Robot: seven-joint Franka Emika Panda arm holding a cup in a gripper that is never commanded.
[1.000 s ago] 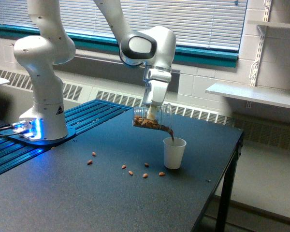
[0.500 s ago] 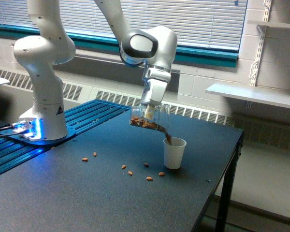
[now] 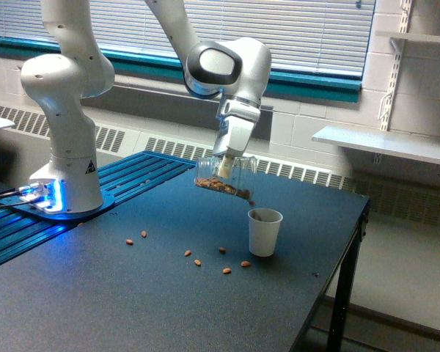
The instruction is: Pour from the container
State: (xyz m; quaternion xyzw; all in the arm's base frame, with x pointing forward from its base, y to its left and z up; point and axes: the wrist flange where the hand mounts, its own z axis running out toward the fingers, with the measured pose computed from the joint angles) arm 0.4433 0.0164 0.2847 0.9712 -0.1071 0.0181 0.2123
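The clear plastic container (image 3: 224, 179) hangs tipped nearly on its side above the table, mouth pointing toward the exterior view's right and slightly down. Brown nuts lie along its lower wall and a few fall from its lip. My gripper (image 3: 224, 169) is shut on the container from above. Below and to the right of the mouth stands a small white paper cup (image 3: 265, 232), upright, with brown nuts showing at its rim.
Several loose nuts (image 3: 197, 262) lie scattered on the dark table (image 3: 132, 308) left of the cup. The arm's white base (image 3: 66, 176) stands at the left on a blue ribbed platform. The table's edge runs along the right (image 3: 356, 235).
The container has risen a little. The thick stream into the cup has thinned to a few falling nuts.
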